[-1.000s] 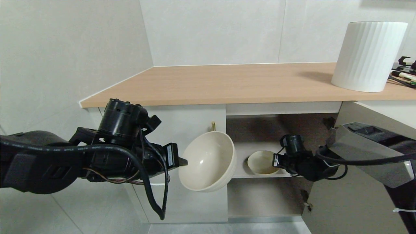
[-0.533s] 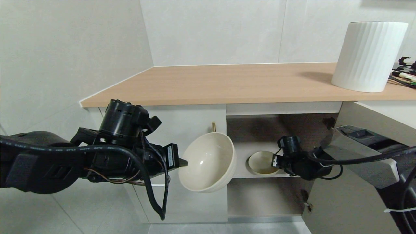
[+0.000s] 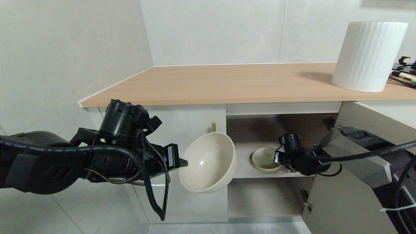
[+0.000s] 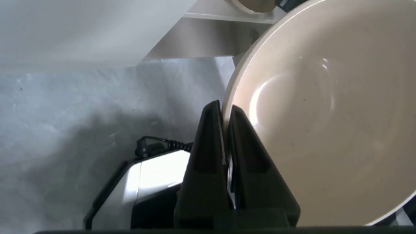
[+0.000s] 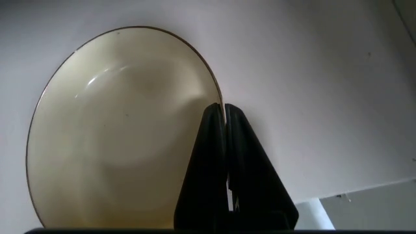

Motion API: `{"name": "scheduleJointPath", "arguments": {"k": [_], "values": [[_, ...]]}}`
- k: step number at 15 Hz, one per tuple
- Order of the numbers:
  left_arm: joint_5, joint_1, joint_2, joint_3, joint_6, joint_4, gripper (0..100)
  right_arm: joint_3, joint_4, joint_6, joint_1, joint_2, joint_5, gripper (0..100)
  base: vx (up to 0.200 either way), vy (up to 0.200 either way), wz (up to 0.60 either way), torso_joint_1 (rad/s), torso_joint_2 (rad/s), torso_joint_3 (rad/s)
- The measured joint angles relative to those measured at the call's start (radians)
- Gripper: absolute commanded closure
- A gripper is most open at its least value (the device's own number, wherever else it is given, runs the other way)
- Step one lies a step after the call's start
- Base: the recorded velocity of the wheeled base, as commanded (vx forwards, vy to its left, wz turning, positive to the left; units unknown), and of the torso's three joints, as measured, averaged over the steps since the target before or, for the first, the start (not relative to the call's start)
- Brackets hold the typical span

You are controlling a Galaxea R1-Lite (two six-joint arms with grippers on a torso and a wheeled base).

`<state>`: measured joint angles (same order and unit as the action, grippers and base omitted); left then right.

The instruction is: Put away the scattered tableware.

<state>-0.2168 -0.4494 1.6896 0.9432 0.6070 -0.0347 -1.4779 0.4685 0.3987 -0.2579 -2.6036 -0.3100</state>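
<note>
The large bowl [image 3: 208, 162] hangs tipped on its side with its hollow towards the head camera. The left claw [image 3: 182, 161] pinches the bowl's rim between tightly closed fingers, and the bowl stands out to that claw's right. In the left wrist view the bowl's far side is cut off.

The small bowl [image 3: 265, 158] lies just left of the right claw [image 3: 277, 159], which is clamped on its rim. It is inside the open cabinet, over the shelf [image 3: 243, 152]; whether its base touches the shelf cannot be told.

The large bowl hides part of the closed door [image 3: 195, 120] beyond the left claw, and a brass knob [image 3: 213, 126] shows above its rim.

Above both claws runs a wooden countertop [image 3: 227, 81]. On it, well right of the right claw, stand a white ribbed container [image 3: 369, 55] and some pens [image 3: 404, 75] cut off at the edge. A pale tiled wall [image 3: 211, 32] stands behind.
</note>
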Motion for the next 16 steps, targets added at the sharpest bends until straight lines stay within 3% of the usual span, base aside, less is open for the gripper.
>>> {"name": "scheduleJointPath", "arguments": {"k": [4,5,13,16], "values": [[0.0,0.0,0.001,0.0,0.0,0.0,100,-0.01,0.0,0.0,0.001,-0.007,0.0,100,0.0,0.0,0.0,0.0,0.0,0.0],[0.0,0.0,0.001,0.0,0.0,0.0,100,-0.01,0.0,0.0,0.001,-0.009,-0.002,0,0.0,0.0,0.0,0.0,0.0,0.0],[0.0,-0.002,0.004,0.0,0.0,-0.001,100,0.001,0.001,0.033,0.001,0.006,-0.014,0,0.0,0.0,0.0,0.0,0.0,0.0],[0.049,-0.034,0.026,0.002,-0.002,-0.003,100,0.093,0.001,0.044,-0.002,0.098,-0.001,0,0.0,0.0,0.0,0.0,0.0,0.0]]}}
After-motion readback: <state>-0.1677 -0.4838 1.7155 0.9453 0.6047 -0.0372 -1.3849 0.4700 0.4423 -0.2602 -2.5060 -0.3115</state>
